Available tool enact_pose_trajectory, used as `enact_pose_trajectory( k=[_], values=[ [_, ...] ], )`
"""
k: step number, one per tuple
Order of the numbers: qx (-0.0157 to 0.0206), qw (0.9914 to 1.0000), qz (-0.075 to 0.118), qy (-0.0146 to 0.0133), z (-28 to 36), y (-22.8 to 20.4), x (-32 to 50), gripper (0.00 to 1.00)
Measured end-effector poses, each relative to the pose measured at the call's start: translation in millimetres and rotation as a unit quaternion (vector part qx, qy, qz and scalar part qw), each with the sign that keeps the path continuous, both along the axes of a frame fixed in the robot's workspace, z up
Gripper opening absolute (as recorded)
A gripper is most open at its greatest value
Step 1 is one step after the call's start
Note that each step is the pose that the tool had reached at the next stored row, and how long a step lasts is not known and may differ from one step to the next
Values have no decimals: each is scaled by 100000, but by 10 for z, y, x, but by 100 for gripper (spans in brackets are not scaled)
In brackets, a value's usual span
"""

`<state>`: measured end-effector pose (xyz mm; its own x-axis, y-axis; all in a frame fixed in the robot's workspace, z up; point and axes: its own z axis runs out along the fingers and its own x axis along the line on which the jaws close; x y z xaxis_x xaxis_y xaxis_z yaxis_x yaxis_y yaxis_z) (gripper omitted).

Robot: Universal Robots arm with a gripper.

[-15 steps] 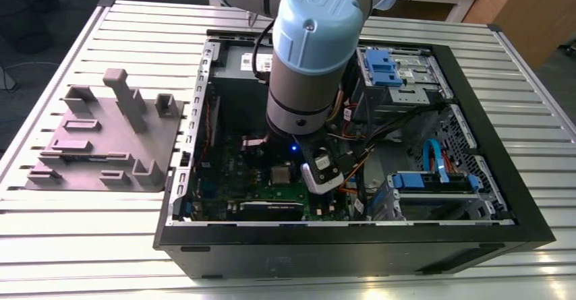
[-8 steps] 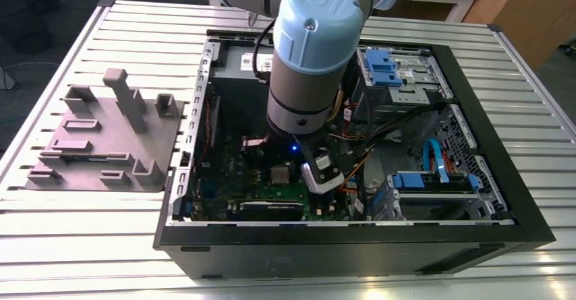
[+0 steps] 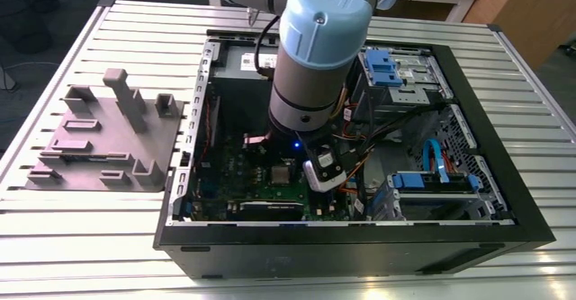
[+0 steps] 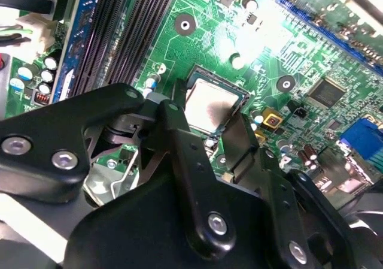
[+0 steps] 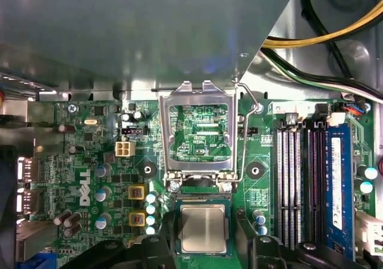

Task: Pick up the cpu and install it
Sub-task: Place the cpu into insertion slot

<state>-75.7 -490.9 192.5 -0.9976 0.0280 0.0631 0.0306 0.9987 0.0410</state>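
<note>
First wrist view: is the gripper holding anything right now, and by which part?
Cannot tell. The small square silvery-topped cpu is down at the green motherboard, with the gripper astride two opposite edges; contact isn't visible.

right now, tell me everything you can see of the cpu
The cpu is a small flat square chip, silvery-grey metal top, paler rim. It lies flat in the motherboard socket, beside the flipped-open metal retention frame. The open gripper straddles it, fingers right beside its edges.
</note>
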Motion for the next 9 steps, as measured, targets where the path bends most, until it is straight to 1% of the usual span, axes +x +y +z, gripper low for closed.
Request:
enact_pose_trajectory(
  k=[9],
  values=[
    [1,100000,-1,-94,-11,0,-15,51]
  ],
)
